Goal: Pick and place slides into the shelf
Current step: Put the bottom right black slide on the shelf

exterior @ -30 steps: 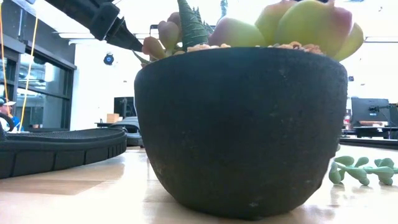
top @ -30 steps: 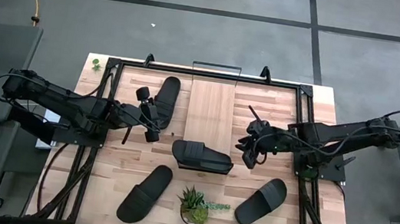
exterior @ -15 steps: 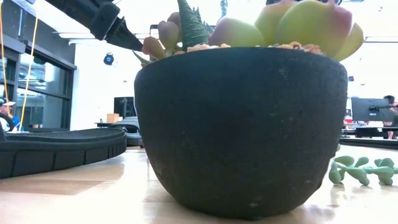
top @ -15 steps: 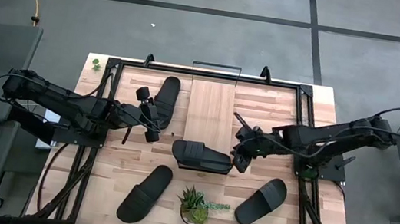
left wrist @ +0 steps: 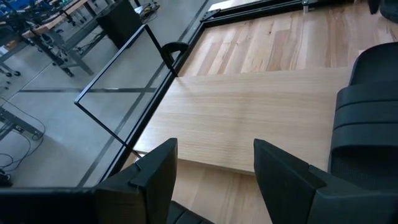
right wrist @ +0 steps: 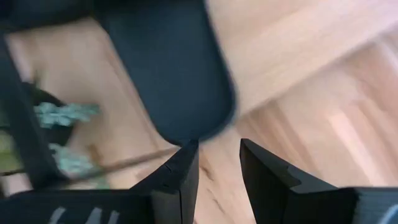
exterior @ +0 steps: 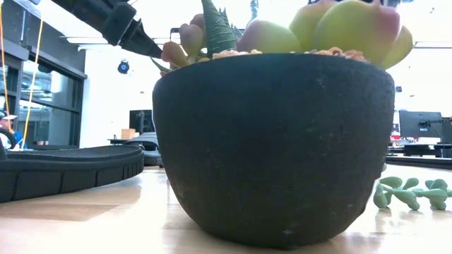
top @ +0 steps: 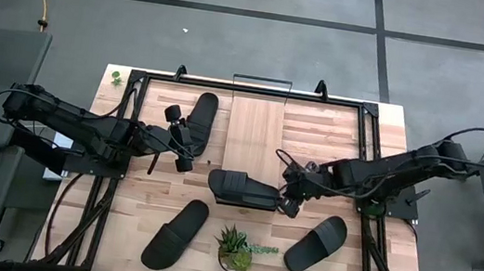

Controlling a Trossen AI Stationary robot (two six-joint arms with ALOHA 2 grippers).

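Three black slides lie flat on the table and a fourth on the shelf. One (top: 200, 119) is left of the shelf (top: 254, 135), a light-wood board with black wire ends. One (top: 244, 190) lies crosswise at the shelf's near end. Two more (top: 175, 234) (top: 316, 244) lie near the near edge. My right gripper (top: 288, 203) is open, just right of the crosswise slide's rounded end (right wrist: 168, 81). My left gripper (left wrist: 214, 168) is open above the far-left slide's left edge and faces the shelf (left wrist: 249, 124), with nothing between its fingers. My right gripper (right wrist: 217, 168) has its open fingertips (right wrist: 188, 158) right at the rounded right end (right wrist: 186, 134) of the crosswise slide, coming from the table's right and slanting down. I cannot tell whether they touch it. The slide lies flat on the shelf.
A potted succulent (top: 233, 250) stands between the two near slides and fills the low view (exterior: 275, 141), with a slide (exterior: 67, 169) beside it. A black frame (top: 370, 162) borders the work area. A small green sprig (top: 116, 76) sits at the far left corner.
My right gripper has moved toward the table's left and near edge and come down to the right end of the crosswise slide. The slides have not moved.
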